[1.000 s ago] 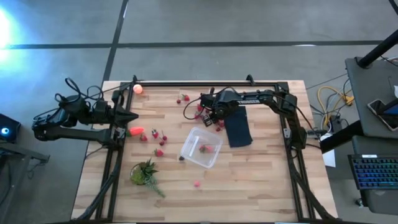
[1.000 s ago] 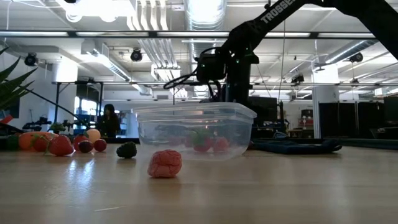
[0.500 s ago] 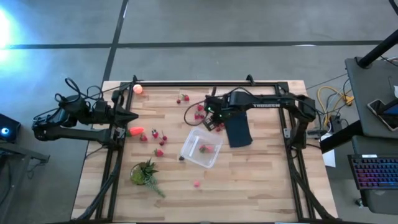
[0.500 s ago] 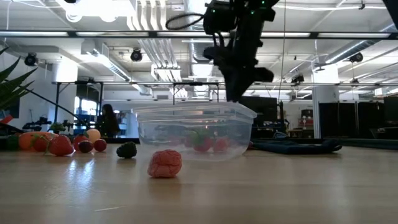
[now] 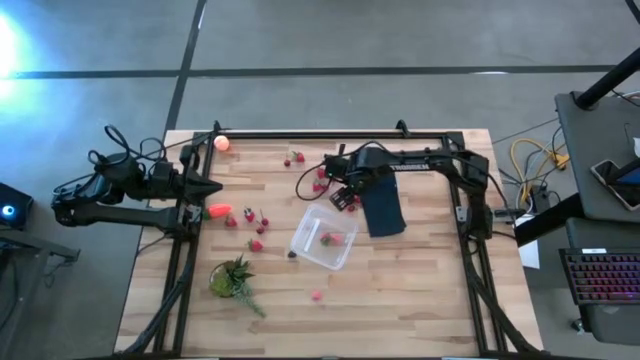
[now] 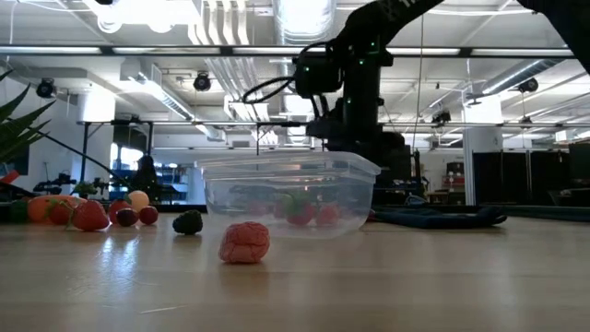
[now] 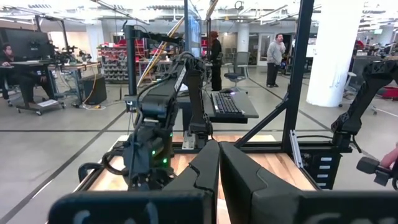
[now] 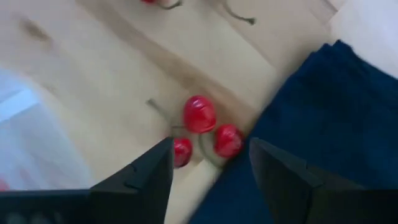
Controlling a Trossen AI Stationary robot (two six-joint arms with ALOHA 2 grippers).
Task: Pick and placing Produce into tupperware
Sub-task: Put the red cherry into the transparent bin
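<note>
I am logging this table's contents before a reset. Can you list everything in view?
Tupperware: one, clear, table centre, red pieces inside.
Red berries: many, scattered; three cherry-like beside the cloth.
Elongated piece: one, orange-red, left side.
Ball: one, peach-orange, far left corner.
Leafy bunch: one, green, near left.
Cloth: one, navy, right of the box.
Left gripper: jaws shut, parked at left edge.
Right gripper: jaws open above the three cherries.
</note>
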